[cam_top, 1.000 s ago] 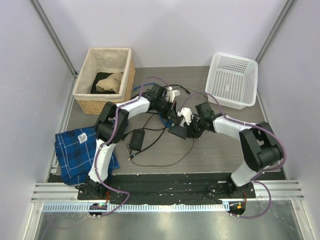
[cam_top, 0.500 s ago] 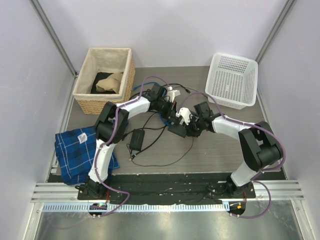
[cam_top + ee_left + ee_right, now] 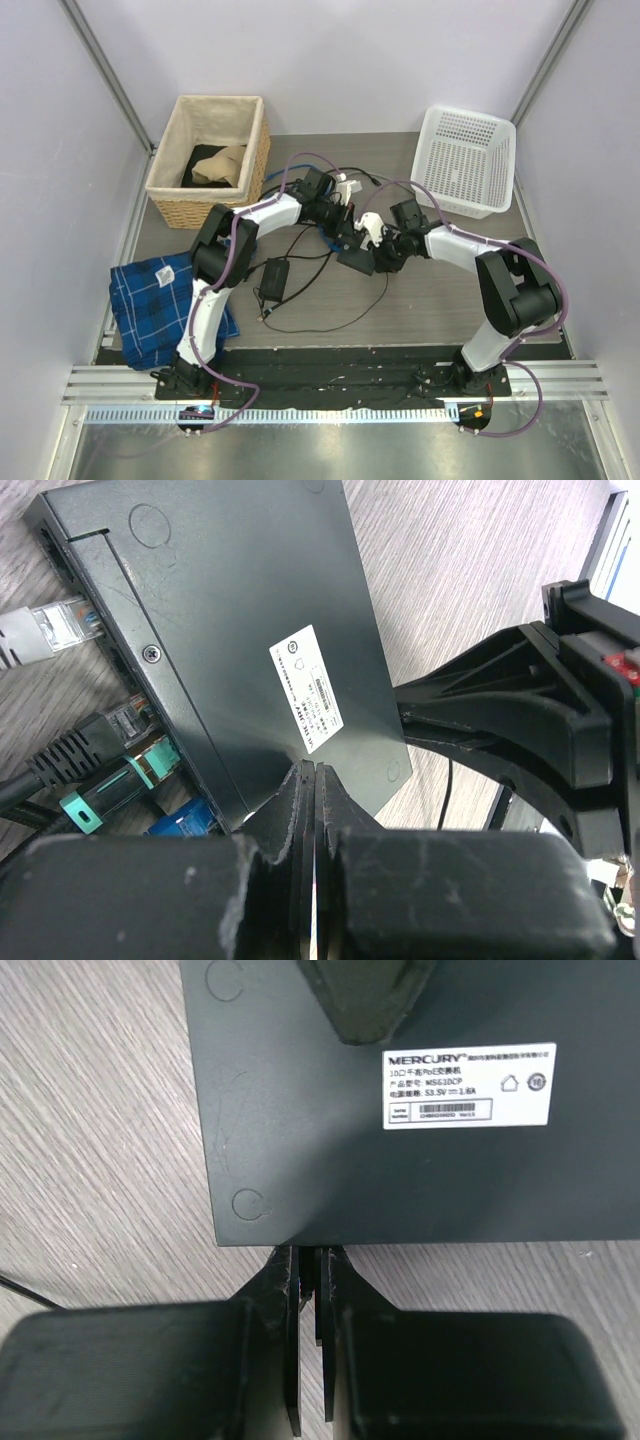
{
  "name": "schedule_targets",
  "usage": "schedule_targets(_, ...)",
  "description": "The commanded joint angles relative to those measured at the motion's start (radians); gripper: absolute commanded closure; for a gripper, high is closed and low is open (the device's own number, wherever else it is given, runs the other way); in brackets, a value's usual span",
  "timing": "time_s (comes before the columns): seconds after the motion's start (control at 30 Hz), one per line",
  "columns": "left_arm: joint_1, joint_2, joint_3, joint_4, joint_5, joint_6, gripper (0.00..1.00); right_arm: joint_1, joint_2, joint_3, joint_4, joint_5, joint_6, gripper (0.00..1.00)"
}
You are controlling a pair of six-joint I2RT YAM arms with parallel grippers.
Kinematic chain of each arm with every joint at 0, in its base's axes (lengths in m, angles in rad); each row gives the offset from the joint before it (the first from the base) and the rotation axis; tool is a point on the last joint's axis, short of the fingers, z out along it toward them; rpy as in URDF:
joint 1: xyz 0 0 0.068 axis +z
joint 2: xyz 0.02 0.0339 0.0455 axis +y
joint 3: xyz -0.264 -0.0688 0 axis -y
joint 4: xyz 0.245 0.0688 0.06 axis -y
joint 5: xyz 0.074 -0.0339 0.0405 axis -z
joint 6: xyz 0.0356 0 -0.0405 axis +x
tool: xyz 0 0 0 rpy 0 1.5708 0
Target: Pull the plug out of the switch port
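Both left hand and right hand, pressed together, seemingly touch the switch port's edges.

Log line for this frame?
left gripper: shut, on switch port edge | right gripper: shut, at its edge | plugs: seated

The small white label on the flat black rectangular switch box reads "MERCURY" and "53.5V 1.6A"; its other print is too small to read
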Motion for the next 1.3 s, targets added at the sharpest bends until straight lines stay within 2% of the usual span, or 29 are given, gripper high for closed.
schedule_targets(0.0,-0.002,0.018,-0.037,-0.058,-0.102,0.039,1.0,-0.028,0.109,0.017,-0.291,0.116,-0.122,0.99)
schedule_targets(0.03,-0.001,0.019,-0.037,-0.058,-0.102,0.039,1.0,-0.039,0.126,0.031,-0.321,0.066,-0.134,0.99)
schedule_targets(0.1,-0.001,0.025,-0.033,-0.058,-0.1,0.039,1.0,-0.035,0.111,0.002,-0.229,0.164,-0.048,0.99)
schedule_targets(0.13,0.001,0.025,-0.031,-0.058,-0.102,0.039,1.0,-0.032,0.095,-0.01,-0.208,0.176,-0.057,0.99)
schedule_targets(0.17,0.001,0.027,-0.031,-0.056,-0.1,0.039,1.0,-0.044,0.086,-0.012,-0.219,0.116,-0.083,0.99)
schedule_targets(0.2,0.003,0.027,-0.031,-0.055,-0.102,0.038,1.0,-0.053,0.085,0.011,-0.304,0.063,-0.147,0.99)
schedule_targets(0.23,0.004,0.027,-0.031,-0.056,-0.103,0.039,1.0,-0.055,0.098,0.016,-0.311,0.052,-0.128,0.99)
schedule_targets(0.3,0.006,0.029,-0.028,-0.056,-0.103,0.039,1.0,-0.047,0.106,-0.008,-0.216,0.19,-0.036,0.99)
schedule_targets(0.33,0.009,0.032,-0.026,-0.058,-0.103,0.039,1.0,-0.047,0.112,-0.015,-0.206,0.221,-0.043,0.99)
schedule_targets(0.43,0.01,0.033,-0.025,-0.056,-0.108,0.039,1.0,-0.082,0.152,0.036,-0.309,0.085,-0.092,0.99)
schedule_targets(0.5,0.01,0.035,-0.023,-0.056,-0.107,0.039,1.0,-0.076,0.158,0.053,-0.251,0.201,-0.011,0.99)
schedule_targets(0.53,0.012,0.035,-0.023,-0.055,-0.107,0.041,1.0,-0.079,0.166,0.062,-0.255,0.201,-0.008,0.99)
schedule_targets(0.63,0.012,0.036,-0.026,-0.05,-0.107,0.038,1.0,-0.131,0.235,0.149,-0.405,0.027,-0.06,0.99)
schedule_targets(0.67,0.012,0.036,-0.028,-0.049,-0.107,0.036,1.0,-0.147,0.294,0.203,-0.503,-0.018,-0.068,0.98)
schedule_targets(0.7,0.01,0.036,-0.026,-0.05,-0.107,0.036,1.0,-0.151,0.308,0.217,-0.519,-0.032,-0.06,0.99)
schedule_targets(0.73,0.012,0.038,-0.025,-0.05,-0.105,0.036,1.0,-0.153,0.299,0.215,-0.506,-0.006,-0.049,0.99)
schedule_targets(0.8,0.012,0.036,-0.03,-0.047,-0.107,0.036,1.0,-0.147,0.214,0.15,-0.354,0.079,0.01,0.98)
schedule_targets(0.87,0.012,0.035,-0.031,-0.044,-0.107,0.035,1.0,-0.144,0.157,0.079,-0.195,0.228,0.039,0.99)
schedule_targets(0.97,0.012,0.035,-0.031,-0.046,-0.11,0.036,1.0,-0.144,0.068,0.03,-0.087,0.32,0.038,0.99)
schedule_targets(1.1,0.012,0.042,-0.023,-0.046,-0.11,0.035,1.0,-0.144,0.025,0.016,-0.062,0.298,0.046,0.99)
schedule_targets(1.17,0.012,0.042,-0.023,-0.046,-0.11,0.035,1.0,-0.144,0.06,0.048,-0.146,0.217,0.04,0.99)
schedule_targets(1.27,0.01,0.044,-0.025,-0.047,-0.11,0.034,1.0,-0.144,0.117,0.064,-0.2,0.19,0.063,0.99)
